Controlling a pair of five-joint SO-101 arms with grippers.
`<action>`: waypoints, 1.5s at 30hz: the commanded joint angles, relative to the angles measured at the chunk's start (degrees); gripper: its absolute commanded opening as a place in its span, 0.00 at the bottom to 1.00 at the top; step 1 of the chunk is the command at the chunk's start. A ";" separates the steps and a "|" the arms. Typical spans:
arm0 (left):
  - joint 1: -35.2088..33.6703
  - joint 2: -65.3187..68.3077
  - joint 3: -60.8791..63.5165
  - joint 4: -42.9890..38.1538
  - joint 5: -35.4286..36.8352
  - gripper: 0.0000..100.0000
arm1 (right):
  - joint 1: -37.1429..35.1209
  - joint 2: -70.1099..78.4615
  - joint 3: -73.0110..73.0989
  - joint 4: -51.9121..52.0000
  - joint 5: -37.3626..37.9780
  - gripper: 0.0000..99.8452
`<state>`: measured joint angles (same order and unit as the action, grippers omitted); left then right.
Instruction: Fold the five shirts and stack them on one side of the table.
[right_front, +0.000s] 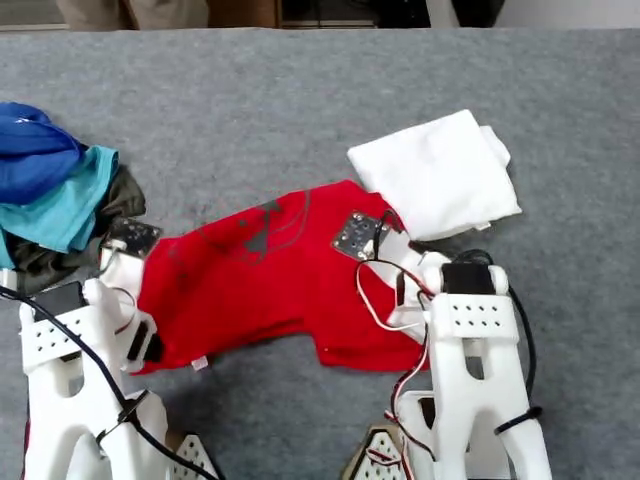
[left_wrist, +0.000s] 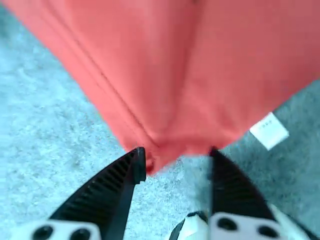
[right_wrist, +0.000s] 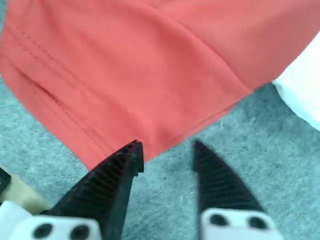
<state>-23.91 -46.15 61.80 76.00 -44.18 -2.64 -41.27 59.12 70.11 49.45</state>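
The grey carpet-covered table (right_front: 300, 90) carries all items. A red shirt (right_front: 250, 280) lies spread flat across the middle, running from the near left to the far right, with a dark print on its upper face. At its far right edge it touches a folded white shirt (right_front: 435, 175), which sits as a neat square packet on the right half of the table. At the far left edge lies a loose heap of unfolded garments: a blue shirt (right_front: 35, 150) on top, a teal shirt (right_front: 70, 205) below it and a dark olive shirt (right_front: 120, 195) underneath, the last near the red shirt's left end.

The left gripper (left_wrist: 177, 159) is low over the table at the red shirt's near left corner. Its jaws stand wide apart, one on each side of the corner, and clamp nothing. A small white label (left_wrist: 269, 131) projects from the hem just beside it.

The right gripper (right_wrist: 167, 149) is at the red shirt's right edge, near the white shirt. Its jaws are spread over bare carpet, one tip at the hem, and grip nothing
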 joint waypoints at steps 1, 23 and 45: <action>-0.53 -0.48 -7.21 0.26 4.48 0.26 | -0.75 -1.01 -3.30 0.09 -0.18 0.23; 4.22 29.67 -21.19 -28.13 27.43 0.02 | -15.87 27.38 -33.54 -12.40 -24.00 0.01; -3.08 57.10 -38.95 -28.13 27.34 0.02 | -3.91 78.11 -84.88 -9.32 -24.18 0.00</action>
<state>-24.53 10.46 25.23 48.40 -16.92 -8.09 35.82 -19.56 59.47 25.80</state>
